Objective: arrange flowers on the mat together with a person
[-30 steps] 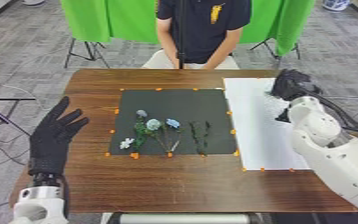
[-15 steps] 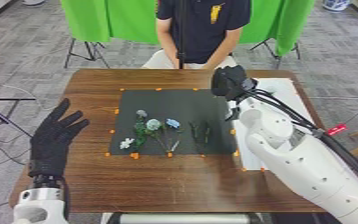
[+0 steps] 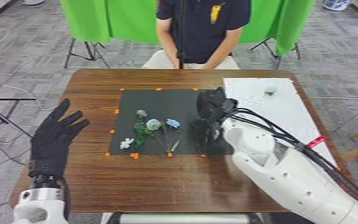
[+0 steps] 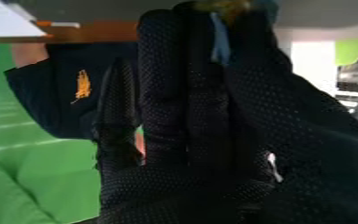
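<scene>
- Head view: pale-green, blue, mauve and white flowers [image 3: 153,124], thin-stemmed, lie on the dark mat [image 3: 168,102], left and middle.
- Pale-green bloom [image 3: 270,90] on the white sheet [image 3: 278,107], near its far edge.
- Right hand [image 3: 213,107], fingers curled, covers some of the mat's right part.
- Left hand [image 3: 55,132]: open, left of the mat.
- Right wrist view: blurred blue sliver [image 4: 220,42] by the fingers; cannot tell whether gripped.

seemingly a lab: green backdrop [image 3: 95,24], tripods [image 3: 7,99]
</scene>
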Robot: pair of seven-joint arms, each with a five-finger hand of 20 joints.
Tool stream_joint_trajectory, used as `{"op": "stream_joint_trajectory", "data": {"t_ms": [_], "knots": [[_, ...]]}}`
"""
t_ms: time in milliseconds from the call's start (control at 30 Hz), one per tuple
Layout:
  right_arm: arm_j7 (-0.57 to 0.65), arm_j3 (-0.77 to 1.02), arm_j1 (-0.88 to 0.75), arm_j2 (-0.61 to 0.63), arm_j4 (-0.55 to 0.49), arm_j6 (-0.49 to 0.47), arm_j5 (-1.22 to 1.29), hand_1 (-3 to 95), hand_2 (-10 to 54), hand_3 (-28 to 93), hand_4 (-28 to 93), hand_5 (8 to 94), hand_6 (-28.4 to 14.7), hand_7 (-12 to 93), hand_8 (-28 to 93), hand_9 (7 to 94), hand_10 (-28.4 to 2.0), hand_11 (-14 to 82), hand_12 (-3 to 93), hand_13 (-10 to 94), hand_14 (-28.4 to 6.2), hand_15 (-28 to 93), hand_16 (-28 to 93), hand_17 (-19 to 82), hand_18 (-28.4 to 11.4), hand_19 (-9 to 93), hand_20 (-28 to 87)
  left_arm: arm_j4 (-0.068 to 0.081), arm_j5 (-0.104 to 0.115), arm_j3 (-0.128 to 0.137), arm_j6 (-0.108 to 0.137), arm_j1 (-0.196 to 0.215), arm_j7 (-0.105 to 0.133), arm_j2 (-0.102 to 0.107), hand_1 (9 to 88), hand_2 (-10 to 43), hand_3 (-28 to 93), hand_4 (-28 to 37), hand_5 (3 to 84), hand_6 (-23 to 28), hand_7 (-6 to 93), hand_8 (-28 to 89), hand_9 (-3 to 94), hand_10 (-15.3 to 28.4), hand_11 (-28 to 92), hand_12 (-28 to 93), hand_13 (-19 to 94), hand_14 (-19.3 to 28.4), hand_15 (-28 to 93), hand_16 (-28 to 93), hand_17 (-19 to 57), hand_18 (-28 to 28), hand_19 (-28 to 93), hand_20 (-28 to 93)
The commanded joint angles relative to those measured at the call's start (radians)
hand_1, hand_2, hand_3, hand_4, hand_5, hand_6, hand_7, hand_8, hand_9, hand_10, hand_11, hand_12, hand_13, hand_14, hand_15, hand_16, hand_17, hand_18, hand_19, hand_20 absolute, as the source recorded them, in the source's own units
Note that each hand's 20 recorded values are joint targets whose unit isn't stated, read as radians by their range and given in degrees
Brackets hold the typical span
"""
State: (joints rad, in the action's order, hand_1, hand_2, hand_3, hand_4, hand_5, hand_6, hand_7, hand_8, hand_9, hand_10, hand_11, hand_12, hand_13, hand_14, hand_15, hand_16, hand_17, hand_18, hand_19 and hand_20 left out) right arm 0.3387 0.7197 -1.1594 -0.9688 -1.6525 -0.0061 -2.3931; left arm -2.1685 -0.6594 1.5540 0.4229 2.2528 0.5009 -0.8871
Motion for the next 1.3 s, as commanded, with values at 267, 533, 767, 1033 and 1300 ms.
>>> {"op": "stream_joint_trajectory", "data": {"t_ms": [267, 533, 767, 1033, 1300], "knots": [[-0.038, 0.008, -0.024, -0.018, -0.028, -0.058, -0.040, 49.5, -9.5, 70, -28, 73.5, 7.2, 19, -6, 66.7, -9.4, 24.1, 17.2, 58, -8.9, 50, 17, 15, -16.5, 64, 25, 0.001, -0.011, -0.003, -0.007, 0.000, -0.036, -0.012, 16.1, 7.7, 76, -28.3, 34.5, 4.2, 12.7, -10, 36.9, 17.4, 23, 10, 28, 25.8, 46, -7, -9.2, 23.2, 47, 16], [-0.051, 0.020, -0.024, 0.008, -0.058, -0.060, -0.049, 41.3, -9.5, 81, -28, 63.4, 7.2, 19, -15, 61.8, -10.5, 23.1, 15.9, 55, -9.9, 51, 14, 13, -17.4, 65, 26, -0.002, -0.015, 0.006, -0.005, 0.010, -0.045, -0.015, 16.9, 7.7, 76, -28.3, 34.5, 4.2, 12.6, -10, 37.0, 17.4, 23, 10, 28, 25.8, 46, -7, -9.2, 23.2, 47, 16], [-0.062, 0.053, -0.025, 0.038, -0.123, -0.071, -0.008, 39.7, -9.5, 81, -28, 60.3, 6.7, 18, -15, 60.6, -10.8, 23.0, 15.9, 54, -10.4, 53, 14, 13, -17.7, 65, 27, -0.005, -0.010, 0.006, 0.001, 0.021, -0.040, -0.014, 17.3, 7.6, 76, -28.3, 34.5, 4.2, 12.6, -10, 37.0, 17.3, 23, 10, 28, 25.8, 46, -7, -9.2, 23.2, 47, 16], [-0.030, 0.302, -0.185, 0.046, -0.305, -0.034, 0.347, 34.5, -9.5, 79, -28, 57.9, 4.9, 17, -14, 59.0, -11.5, 22.2, 15.7, 53, -11.8, 53, 13, 12, -18.4, 65, 27, -0.005, -0.001, 0.003, 0.011, 0.025, -0.016, -0.007, 17.4, 7.6, 76, -28.3, 34.5, 4.2, 12.7, -10, 37.0, 17.3, 23, 10, 28, 25.8, 46, -7, -9.2, 23.2, 47, 16], [-0.025, 0.689, -0.505, 0.007, -0.469, 0.002, 0.776, 29.6, -7.0, 78, -26, 54.3, 3.2, 16, -13, 55.0, -13.1, 18.6, 14.9, 49, -14.1, 50, 12, 10, -19.0, 62, 26, -0.009, 0.005, 0.002, 0.018, 0.039, -0.002, 0.003, 17.2, 7.4, 76, -28.3, 34.5, 4.1, 12.7, -10, 37.0, 17.5, 23, 10, 28, 25.8, 46, -7, -9.2, 23.2, 47, 16]]}}
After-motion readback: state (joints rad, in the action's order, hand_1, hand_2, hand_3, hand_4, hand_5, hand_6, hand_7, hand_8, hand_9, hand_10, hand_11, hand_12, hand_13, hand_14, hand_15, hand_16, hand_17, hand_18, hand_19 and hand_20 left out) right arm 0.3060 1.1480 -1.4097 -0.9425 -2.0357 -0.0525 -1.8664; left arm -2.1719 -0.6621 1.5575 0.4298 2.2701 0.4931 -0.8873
